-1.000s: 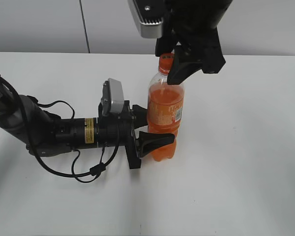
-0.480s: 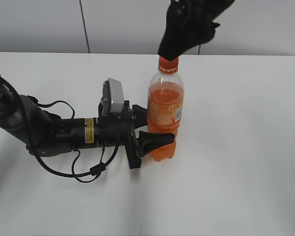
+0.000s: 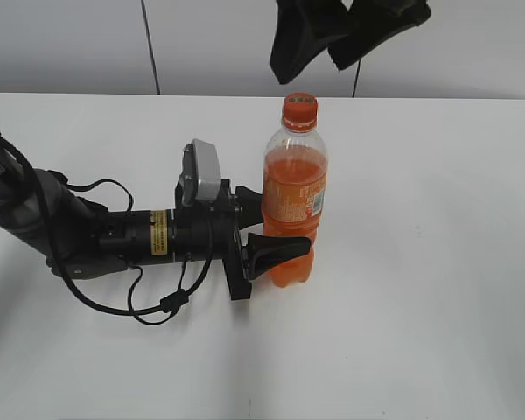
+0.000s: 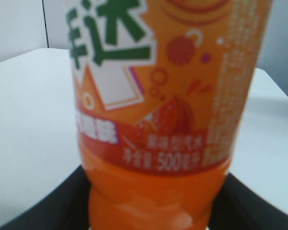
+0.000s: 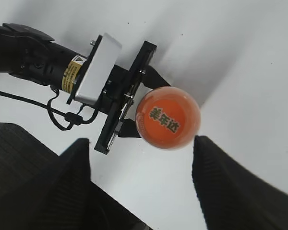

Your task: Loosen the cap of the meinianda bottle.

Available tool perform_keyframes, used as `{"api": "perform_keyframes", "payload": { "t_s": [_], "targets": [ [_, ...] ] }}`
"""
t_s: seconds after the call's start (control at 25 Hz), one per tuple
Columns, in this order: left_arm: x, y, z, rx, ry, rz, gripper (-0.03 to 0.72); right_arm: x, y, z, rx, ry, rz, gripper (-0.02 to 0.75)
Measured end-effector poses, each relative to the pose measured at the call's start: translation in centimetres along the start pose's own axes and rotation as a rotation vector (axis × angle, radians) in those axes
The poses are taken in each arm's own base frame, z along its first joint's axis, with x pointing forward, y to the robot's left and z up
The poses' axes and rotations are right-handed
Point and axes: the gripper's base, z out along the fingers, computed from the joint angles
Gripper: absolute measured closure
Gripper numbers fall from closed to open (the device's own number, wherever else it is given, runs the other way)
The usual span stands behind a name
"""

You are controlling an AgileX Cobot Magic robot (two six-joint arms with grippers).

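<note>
1. The right gripper (image 3: 325, 48) is cut off by the top edge of the exterior view; only its two dark fingers show, above the cap (image 3: 299, 108) and apart from it.
2. In the left wrist view the meinianda bottle (image 4: 163, 115) fills the picture; its top and base are cropped, and the jaws beside it show only as dark corners.
3. The far finger of the left gripper (image 3: 267, 232) is hidden behind the bottle.

exterior slanting down, wrists close on bottle (image 3: 293, 210)
</note>
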Motion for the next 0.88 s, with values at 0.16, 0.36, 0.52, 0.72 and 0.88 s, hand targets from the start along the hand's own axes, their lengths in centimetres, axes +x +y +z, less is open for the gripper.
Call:
{"api": "perform_keyframes", "payload": {
  "t_s": [0.16,0.36,0.52,0.72,0.88],
  "targets": [
    [0.0,0.0,0.0,0.0,0.0,0.0,0.286,-0.2,-0.3,1.9,0.003,0.043,0.025,0.237],
    [0.0,0.0,0.0,0.0,0.0,0.0,0.286,-0.5,-0.7,3.9,0.016,0.07,0.029,0.237],
    [0.0,0.0,0.0,0.0,0.0,0.0,0.286,-0.6,-1.1,4.7,0.045,0.086,0.02,0.237],
    [0.0,0.0,0.0,0.0,0.0,0.0,0.286,-0.6,-1.2,4.8,0.05,0.087,0.019,0.237],
    [0.0,0.0,0.0,0.0,0.0,0.0,0.286,-0.6,-1.2,4.8,0.051,0.086,0.019,0.237]
  ]
}}
